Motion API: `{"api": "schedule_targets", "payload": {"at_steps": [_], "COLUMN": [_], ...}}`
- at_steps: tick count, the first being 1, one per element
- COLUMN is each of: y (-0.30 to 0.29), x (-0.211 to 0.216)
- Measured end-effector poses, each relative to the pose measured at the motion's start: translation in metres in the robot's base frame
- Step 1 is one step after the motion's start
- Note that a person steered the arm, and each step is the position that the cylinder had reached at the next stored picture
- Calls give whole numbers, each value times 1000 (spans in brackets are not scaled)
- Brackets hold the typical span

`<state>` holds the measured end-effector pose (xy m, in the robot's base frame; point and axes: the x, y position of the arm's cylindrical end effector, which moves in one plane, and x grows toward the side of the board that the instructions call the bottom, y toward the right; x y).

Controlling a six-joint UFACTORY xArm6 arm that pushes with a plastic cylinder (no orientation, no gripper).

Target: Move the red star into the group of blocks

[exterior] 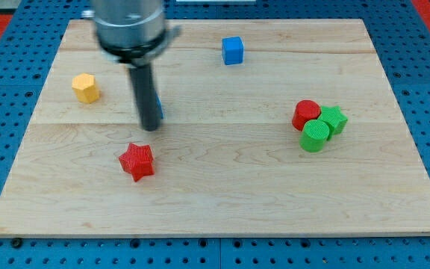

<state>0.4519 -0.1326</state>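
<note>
Left of center sits the red star, my tip just above-right of it w/ no pincer. Imo swing round its left, then shove right toward the red/green group.

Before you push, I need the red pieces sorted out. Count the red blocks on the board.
2. The red star sits at the view's lower left, just below my tip. The red cylinder is in the cluster at the view's right. None seems hidden.
</note>
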Motion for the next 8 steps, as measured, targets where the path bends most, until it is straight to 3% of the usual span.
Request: {"api": "schedule_targets", "payload": {"at_steps": [1,2,5,7,8], "y": [-95,-116,79,-49,-31], "x": [19,58,64,87,103]}}
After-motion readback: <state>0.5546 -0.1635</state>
